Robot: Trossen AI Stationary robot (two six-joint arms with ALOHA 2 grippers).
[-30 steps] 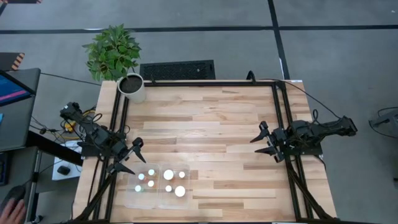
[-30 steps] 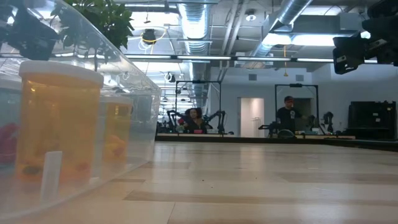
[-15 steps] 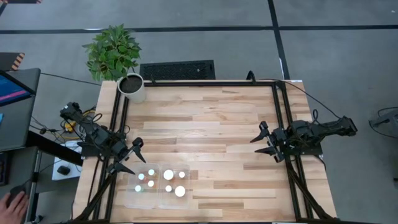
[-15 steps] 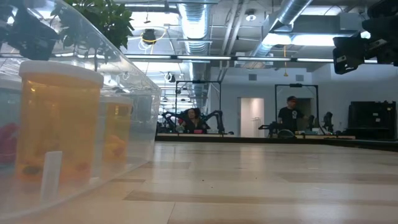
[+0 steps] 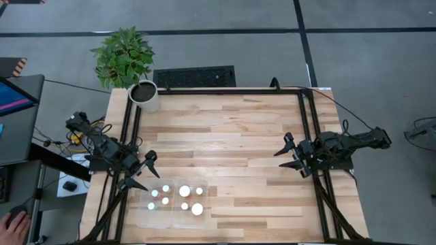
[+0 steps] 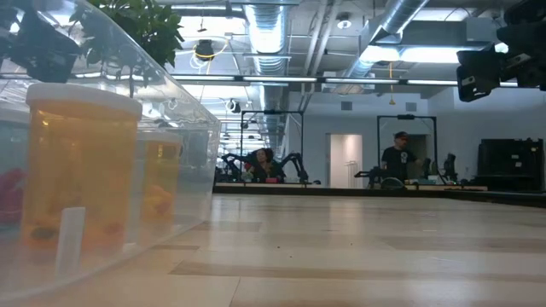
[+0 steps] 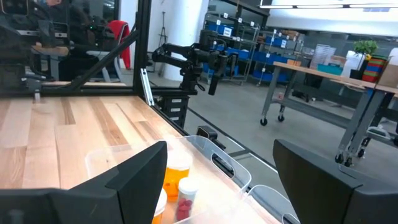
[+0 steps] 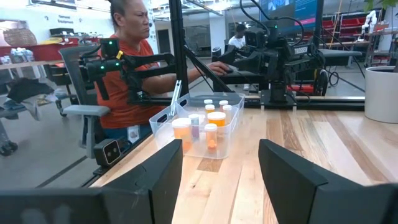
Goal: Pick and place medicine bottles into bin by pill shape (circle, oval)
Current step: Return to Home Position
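Note:
The clear two-compartment bin [image 5: 174, 203] sits at the table's near left. Several white-capped medicine bottles stand upright in it: four in the left compartment [image 5: 157, 197] and four in the right [image 5: 191, 199]. The low view shows an orange bottle [image 6: 81, 166] close up behind the bin's wall; the right wrist view shows the bottles [image 8: 205, 127] in the bin too. My left gripper [image 5: 144, 171] hangs open and empty just left of the bin's far corner. My right gripper [image 5: 289, 155] hangs open and empty at the table's right.
A white plant pot [image 5: 144, 95] with a green plant stands at the far left corner. A dark keyboard-like box [image 5: 194, 75] lies beyond the far edge. A person sits beyond the table's left side [image 8: 127, 68]; a hand [image 5: 10, 223] shows at the near left.

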